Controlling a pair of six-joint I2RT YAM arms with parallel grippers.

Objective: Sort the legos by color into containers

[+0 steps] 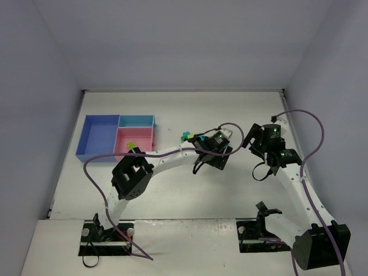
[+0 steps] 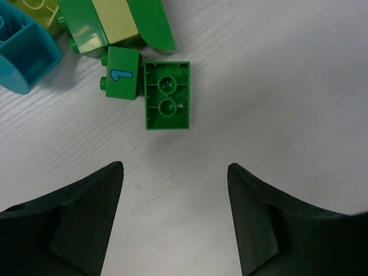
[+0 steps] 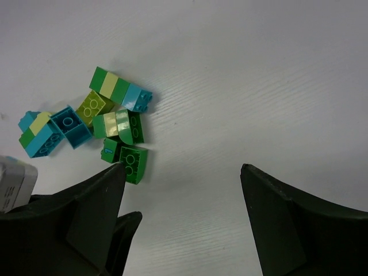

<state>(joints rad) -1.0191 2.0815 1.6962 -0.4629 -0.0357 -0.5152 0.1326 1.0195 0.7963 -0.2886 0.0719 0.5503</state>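
Containers [image 1: 98,138] at table [image 1: 230,109] left, legos [image 1: 185,137] clustered to their right

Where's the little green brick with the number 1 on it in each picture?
Top external: too small to pick out, somewhere in the tiny lego pile.
Left wrist: number-1 brick sits upper left.
Right wrist: lower part of the pile.
Landmark: the upside-down green brick right beside it, in both wrist views.

White worktop [image 2: 287,86], faint grain lines. Plain green upturned brick [image 2: 167,95]. Beside it, small green brick [image 2: 121,73] with blue numeral 1. Beyond it, green piece [image 2: 115,23] with pale yellow stripe; teal brick [image 2: 23,54]. Containers: blue tray [image 1: 98,135], pink tray [image 1: 141,135], light-blue tray [image 1: 137,121].
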